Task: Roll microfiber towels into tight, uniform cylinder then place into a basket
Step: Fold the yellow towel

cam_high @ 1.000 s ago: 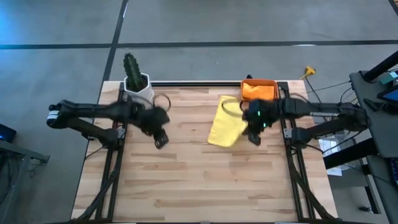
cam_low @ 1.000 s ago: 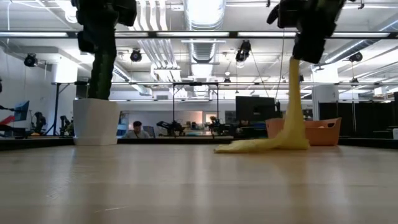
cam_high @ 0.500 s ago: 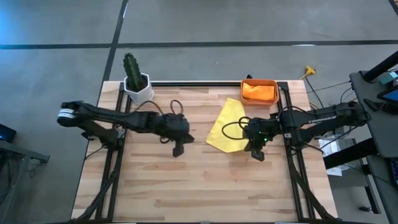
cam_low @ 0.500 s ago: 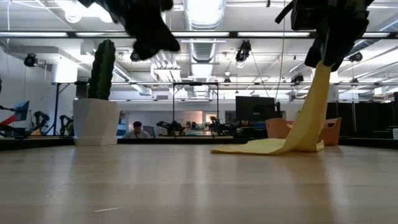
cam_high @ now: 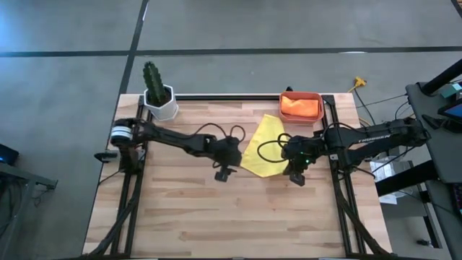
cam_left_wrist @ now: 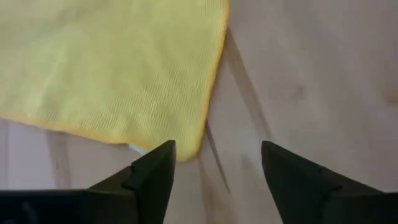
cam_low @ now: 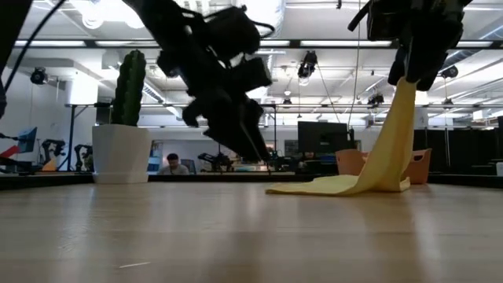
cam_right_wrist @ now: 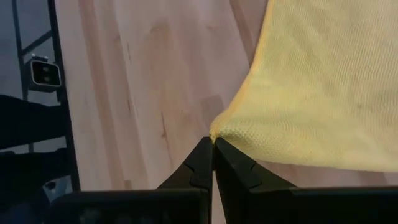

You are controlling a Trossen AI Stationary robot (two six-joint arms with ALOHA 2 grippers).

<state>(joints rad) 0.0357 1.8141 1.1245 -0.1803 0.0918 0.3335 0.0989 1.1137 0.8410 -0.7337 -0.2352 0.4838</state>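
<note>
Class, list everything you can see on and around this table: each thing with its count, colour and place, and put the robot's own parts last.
Yellow towel: one, yellow, table centre-right, one corner lifted.
Orange towel: one, orange, in the basket.
Basket: one, salmon-red, far right corner.
Cactus: one, green, in the pot.
Pot: one, white, far left corner.
Table: one, light wood.
Person: one, seated far behind the table.
Left gripper: one, dark, fingers open at the yellow towel's free corner.
Right gripper: one, dark, fingers shut on the yellow towel's corner.
</note>
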